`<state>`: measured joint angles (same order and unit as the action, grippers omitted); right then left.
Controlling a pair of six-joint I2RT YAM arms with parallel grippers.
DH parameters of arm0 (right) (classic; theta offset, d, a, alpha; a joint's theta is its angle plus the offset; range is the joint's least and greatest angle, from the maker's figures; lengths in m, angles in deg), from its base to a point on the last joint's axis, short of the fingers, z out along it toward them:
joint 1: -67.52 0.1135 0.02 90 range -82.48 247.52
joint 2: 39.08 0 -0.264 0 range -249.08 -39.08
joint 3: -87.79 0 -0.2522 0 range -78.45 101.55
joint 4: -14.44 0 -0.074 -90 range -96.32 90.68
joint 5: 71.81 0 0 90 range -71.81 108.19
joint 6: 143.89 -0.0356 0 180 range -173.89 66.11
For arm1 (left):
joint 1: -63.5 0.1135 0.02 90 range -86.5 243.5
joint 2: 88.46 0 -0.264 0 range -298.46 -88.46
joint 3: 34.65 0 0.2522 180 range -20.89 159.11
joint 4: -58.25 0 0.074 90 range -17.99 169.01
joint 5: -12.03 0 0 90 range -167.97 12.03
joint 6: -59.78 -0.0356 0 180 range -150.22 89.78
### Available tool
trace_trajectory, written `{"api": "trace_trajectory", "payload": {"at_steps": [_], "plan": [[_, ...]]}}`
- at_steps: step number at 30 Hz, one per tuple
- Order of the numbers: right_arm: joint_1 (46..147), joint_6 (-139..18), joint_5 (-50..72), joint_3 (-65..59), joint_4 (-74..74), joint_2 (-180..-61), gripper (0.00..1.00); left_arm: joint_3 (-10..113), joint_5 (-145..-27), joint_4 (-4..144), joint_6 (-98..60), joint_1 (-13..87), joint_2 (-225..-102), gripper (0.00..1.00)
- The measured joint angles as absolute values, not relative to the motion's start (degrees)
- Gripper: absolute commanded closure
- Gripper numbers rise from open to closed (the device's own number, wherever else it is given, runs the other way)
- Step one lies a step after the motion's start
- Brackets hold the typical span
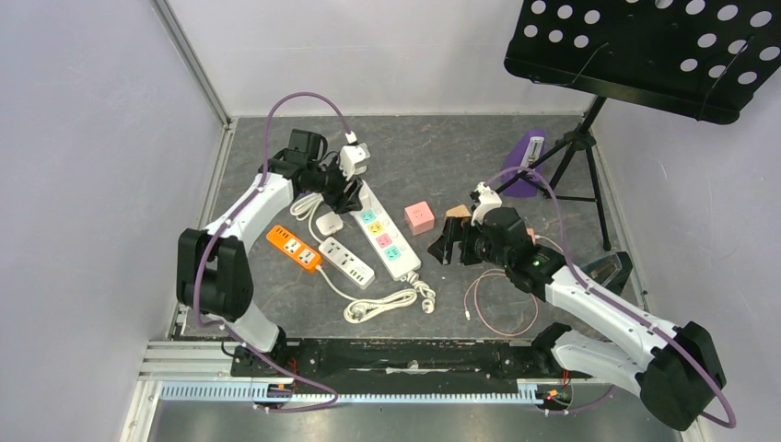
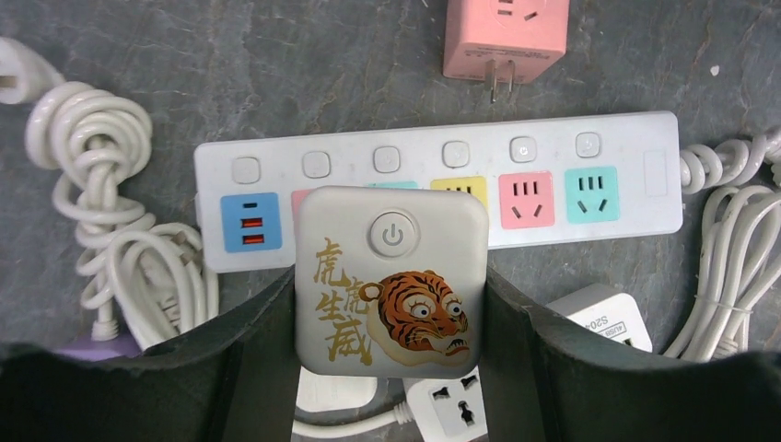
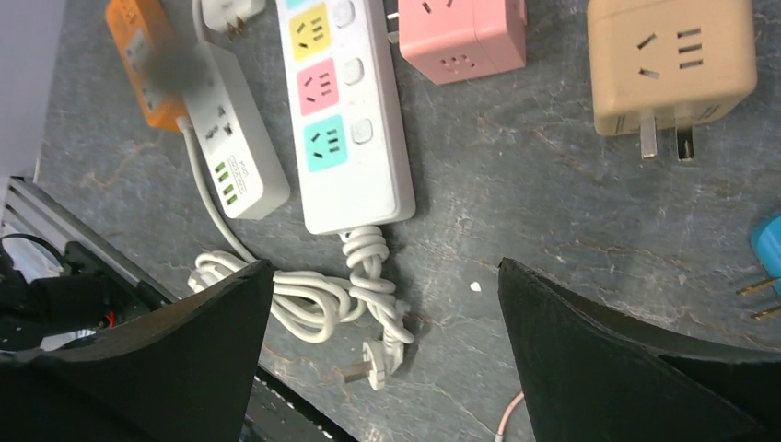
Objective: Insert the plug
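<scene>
tiger plug block (image 2: 390, 239) is clamped in left gripper (image 2: 390, 318), w/ the white strip (image 2: 626, 152) right below the fingers. keep block level, line pins w/ one socket, push straight down. right gripper (image 3: 385, 276) is wide, holds nothing.

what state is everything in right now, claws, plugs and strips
left claw, shut on tiger adapter
tiger adapter, held over the strip, seemingly not seated
right claw, open, empty
multicolour power strip, visible sockets empty
strip's own plug, unplugged, cord bundled
pink cube adapter, loose on table
tan cube adapter, loose, prongs bare
</scene>
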<state>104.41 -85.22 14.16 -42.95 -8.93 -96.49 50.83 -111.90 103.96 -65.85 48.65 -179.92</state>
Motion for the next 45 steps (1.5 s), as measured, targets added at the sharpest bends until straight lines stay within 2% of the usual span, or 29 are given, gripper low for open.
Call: {"api": "trace_trajectory", "payload": {"at_steps": [25,45], "plan": [[104.41,-83.71,14.18,-45.29,-9.34,-99.2,0.07,50.41,-113.87,96.96,-69.04,50.62,-190.09,0.98],[104.41,-82.58,14.03,-45.9,-9.3,-99.15,0.06,52.1,-116.14,94.62,-69.31,51.93,-192.73,0.98]]}}
